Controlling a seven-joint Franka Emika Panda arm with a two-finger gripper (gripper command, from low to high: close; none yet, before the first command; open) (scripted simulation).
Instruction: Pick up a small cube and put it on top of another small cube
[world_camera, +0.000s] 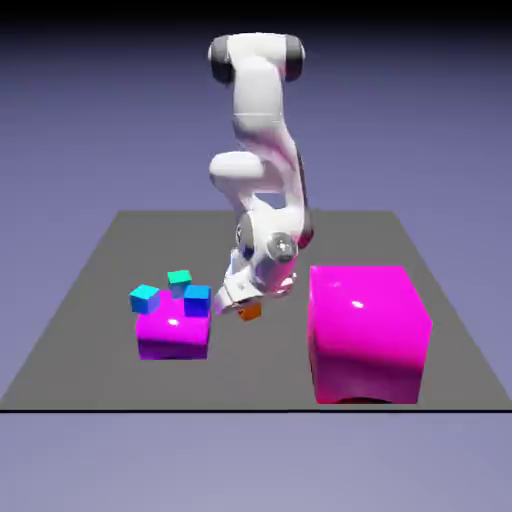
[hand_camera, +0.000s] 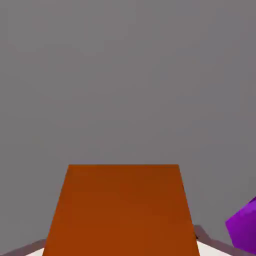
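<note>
A small orange cube (world_camera: 249, 312) sits low over the grey table, right at the tip of my gripper (world_camera: 240, 304). In the hand view the orange cube (hand_camera: 122, 210) fills the bottom middle, wedged between my fingers, whose edges just show at its lower corners. The gripper is shut on it. Three other small cubes lie to the exterior view's left: a cyan one (world_camera: 145, 297), a teal one (world_camera: 179, 279) and a blue one (world_camera: 197, 299). They cluster at the top of a mid-sized magenta block (world_camera: 172, 335); whether they rest on it or behind it I cannot tell.
A large magenta cube (world_camera: 365, 330) stands on the exterior view's right, close beside the arm. A purple corner (hand_camera: 244, 230) shows at the hand view's lower right. The grey table's (world_camera: 90, 350) front edge runs just below both blocks.
</note>
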